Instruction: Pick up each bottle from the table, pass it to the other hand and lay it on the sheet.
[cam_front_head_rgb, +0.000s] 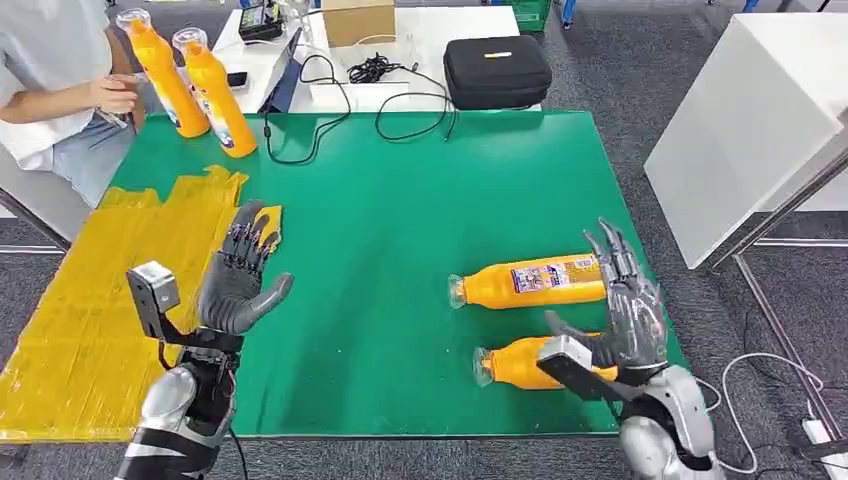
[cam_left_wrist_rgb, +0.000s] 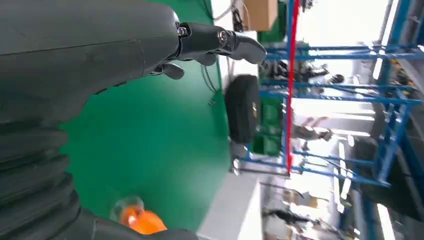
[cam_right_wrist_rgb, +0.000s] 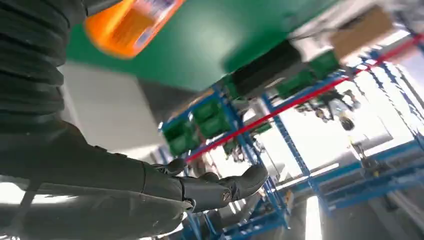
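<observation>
Two orange bottles lie on the green surface (cam_front_head_rgb: 400, 250) at lower right of the head view, long axes running left to right, caps leftward. The nearer bottle (cam_front_head_rgb: 510, 363) sits directly under our right robot hand (cam_front_head_rgb: 625, 315), open with fingers spread; the farther bottle (cam_front_head_rgb: 530, 282) lies just beyond. Our left robot hand (cam_front_head_rgb: 235, 280), open and empty, hovers beside the yellow sheet (cam_front_head_rgb: 90, 320), well apart from both.

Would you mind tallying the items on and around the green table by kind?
Orange bottles: 4 (two lying, two standing)
Yellow sheet: 1
Black case: 1
Cardboard box: 1
Total: 7
</observation>
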